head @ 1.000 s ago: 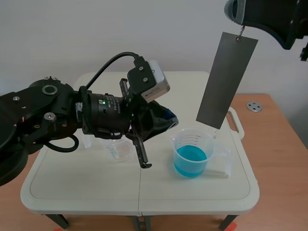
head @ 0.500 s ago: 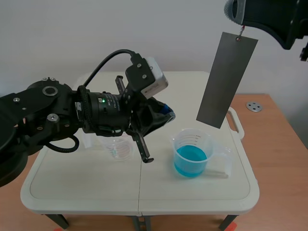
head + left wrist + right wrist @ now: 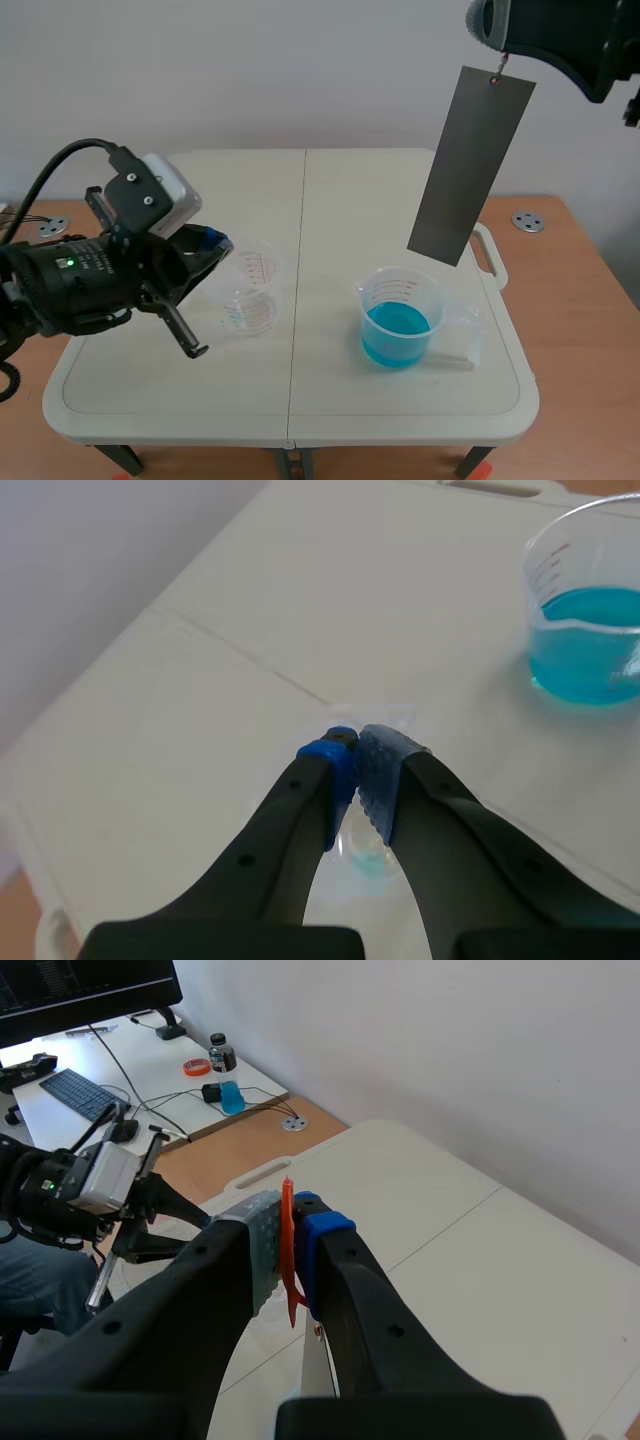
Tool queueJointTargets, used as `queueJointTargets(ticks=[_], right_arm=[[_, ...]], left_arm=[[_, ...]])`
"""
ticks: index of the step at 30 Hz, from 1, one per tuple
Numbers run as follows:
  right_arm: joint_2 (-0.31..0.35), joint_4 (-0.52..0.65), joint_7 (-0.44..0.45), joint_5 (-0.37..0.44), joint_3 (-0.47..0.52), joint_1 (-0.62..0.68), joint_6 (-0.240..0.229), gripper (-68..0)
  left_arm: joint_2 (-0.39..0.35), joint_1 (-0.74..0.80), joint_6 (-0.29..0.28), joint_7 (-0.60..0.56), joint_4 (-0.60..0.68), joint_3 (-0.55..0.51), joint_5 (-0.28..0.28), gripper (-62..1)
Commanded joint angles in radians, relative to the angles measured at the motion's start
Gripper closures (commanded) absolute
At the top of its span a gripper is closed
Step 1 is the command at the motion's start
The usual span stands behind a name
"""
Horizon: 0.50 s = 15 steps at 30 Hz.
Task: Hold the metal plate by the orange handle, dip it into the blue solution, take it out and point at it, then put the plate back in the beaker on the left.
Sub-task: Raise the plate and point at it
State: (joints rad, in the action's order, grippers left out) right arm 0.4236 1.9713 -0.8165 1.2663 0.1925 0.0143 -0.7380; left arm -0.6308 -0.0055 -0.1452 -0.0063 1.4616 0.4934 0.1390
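A long grey metal plate (image 3: 470,165) hangs tilted in the air above the beaker of blue solution (image 3: 397,320), clear of the liquid. My right gripper (image 3: 290,1235) is raised at the upper right, shut on the plate's thin orange handle (image 3: 288,1250). The empty clear beaker (image 3: 246,290) stands left of the table's middle. My left gripper (image 3: 215,243) is shut on nothing, low at the left, its tips just above that empty beaker (image 3: 372,845). The blue beaker (image 3: 590,640) lies ahead of it to the side.
The white folding table (image 3: 300,400) carries both beakers, with a handle slot (image 3: 492,255) at its right edge. A person's desk with a keyboard (image 3: 80,1090), a bottle (image 3: 225,1075) and cables lies beyond the table in the right wrist view.
My left arm has pulled back from the table's middle to the left, uncovering the empty beaker. The right arm and the hanging plate have stayed still.
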Motion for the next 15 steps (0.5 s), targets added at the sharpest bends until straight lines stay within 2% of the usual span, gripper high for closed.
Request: queueJointTargets(ticks=[1, 6, 12, 15], right_arm=[[0.003, 0.012, 0.018, 0.021, 0.005, -0.009, -0.008, -1.1], [0.003, 0.012, 0.018, 0.020, 0.005, -0.013, -0.008, -1.1], [0.002, 0.012, 0.041, 0.019, 0.005, -0.017, -0.008, -1.1], [0.002, 0.012, 0.049, 0.017, 0.005, -0.018, -0.008, -1.1]], left_arm=[[-0.024, 0.048, 0.005, -0.028, 0.039, -0.042, 0.006, -4.9], [-0.085, 0.243, 0.024, -0.055, 0.095, -0.187, 0.007, -4.9], [-0.099, 0.514, 0.027, -0.054, 0.127, -0.374, 0.007, -4.9], [-0.099, 0.646, 0.027, -0.056, 0.127, -0.435, 0.007, -4.9]])
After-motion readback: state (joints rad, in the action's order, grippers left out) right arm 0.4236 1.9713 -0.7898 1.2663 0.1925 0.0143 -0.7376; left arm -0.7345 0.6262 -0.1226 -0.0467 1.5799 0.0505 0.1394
